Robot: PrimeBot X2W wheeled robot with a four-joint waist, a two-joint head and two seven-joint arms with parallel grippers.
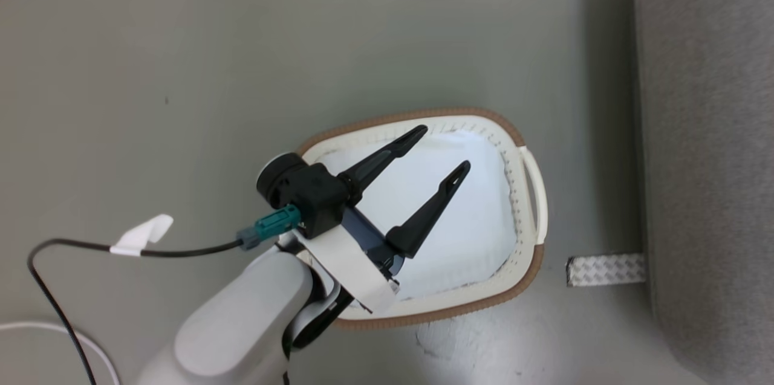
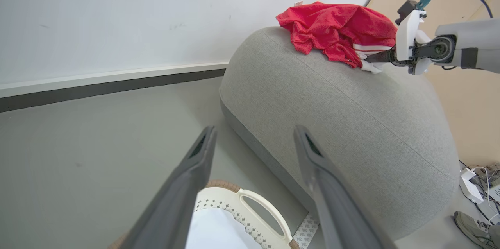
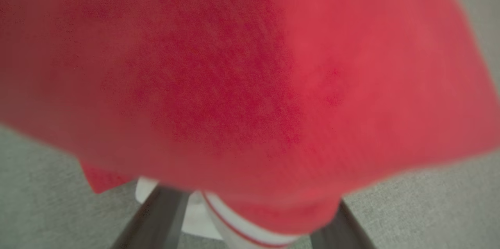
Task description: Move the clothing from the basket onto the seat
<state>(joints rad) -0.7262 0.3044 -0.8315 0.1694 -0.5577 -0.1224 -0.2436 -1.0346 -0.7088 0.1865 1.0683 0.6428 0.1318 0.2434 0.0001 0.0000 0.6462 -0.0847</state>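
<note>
The red jersey shirt [image 2: 336, 26] lies crumpled on top of the light grey sofa [image 2: 332, 112]; its white cuff with red stripes faces my right gripper [image 2: 369, 61]. In the right wrist view the shirt [image 3: 250, 85] drapes over that gripper's fingers [image 3: 160, 210], which stand wide apart at their bases, tips hidden. My left gripper [image 1: 444, 147] hangs open over the cream basket [image 1: 532, 264], nothing between its fingers [image 2: 203, 151]. The basket holds a pale blue-white pad [image 1: 459, 222]. The sofa [image 1: 707, 161] runs along the right.
Grey floor surrounds the basket [image 2: 238, 198]. A metallic patterned strip [image 1: 604, 269] lies on the floor between basket and sofa. A black cable with a white tag [image 1: 142, 234] trails at lower left. A white wall and skirting stand behind; cables and a shoe [image 2: 474, 221] sit beyond the sofa.
</note>
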